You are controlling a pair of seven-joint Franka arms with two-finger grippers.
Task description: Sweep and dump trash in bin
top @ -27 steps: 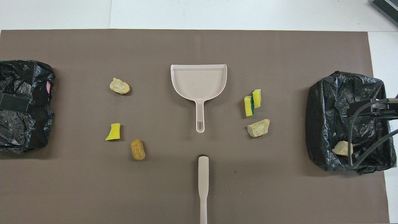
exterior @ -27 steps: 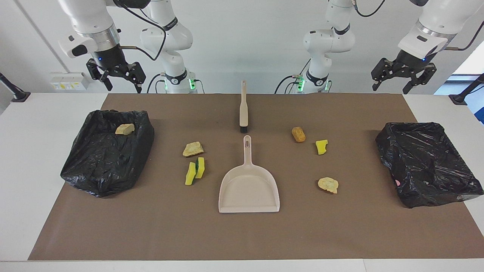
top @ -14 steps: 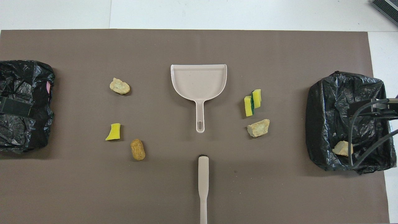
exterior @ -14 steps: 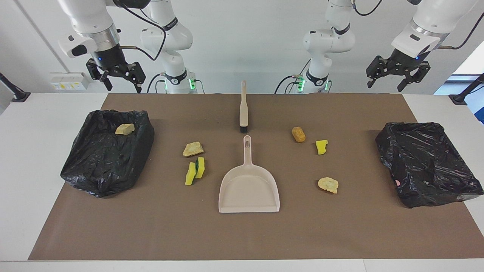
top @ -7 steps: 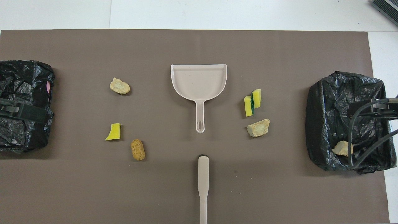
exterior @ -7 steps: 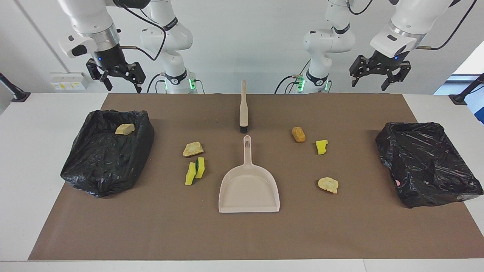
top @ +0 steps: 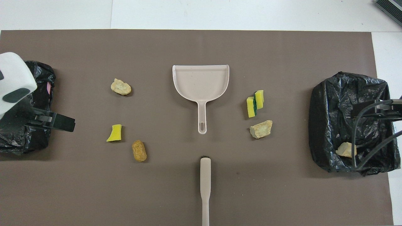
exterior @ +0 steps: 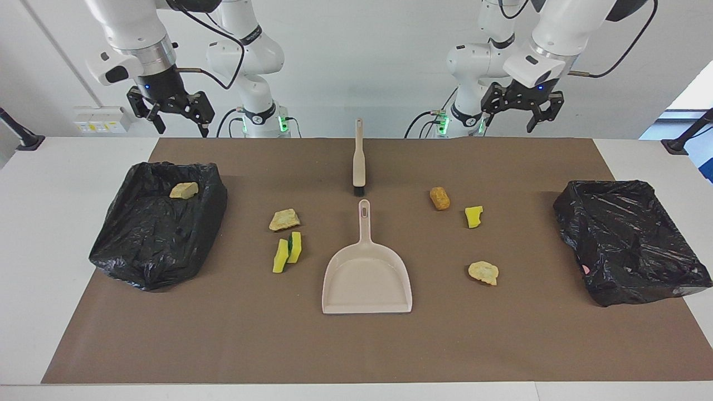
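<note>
bench (exterior: 72, 356) white, brown mat (exterior: 356, 345), white wall | dustpan (exterior: 366, 278) mid-mat, trash (exterior: 285, 219) scattered beside it | left claw (exterior: 521, 110) open, raised over mat edge | right claw (exterior: 177, 116) open, waiting over black bin (exterior: 150, 239)

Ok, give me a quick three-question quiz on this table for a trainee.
1. True or false: the brush lies nearer the robots than the dustpan.
2. Which holds a chunk? A, the bin at the right arm's end; B, the one at the left arm's end.
3. Fill in: the left gripper and the right gripper, both up in the air, are both ___.
Key: 1 true; 2 A; 3 open.
</note>
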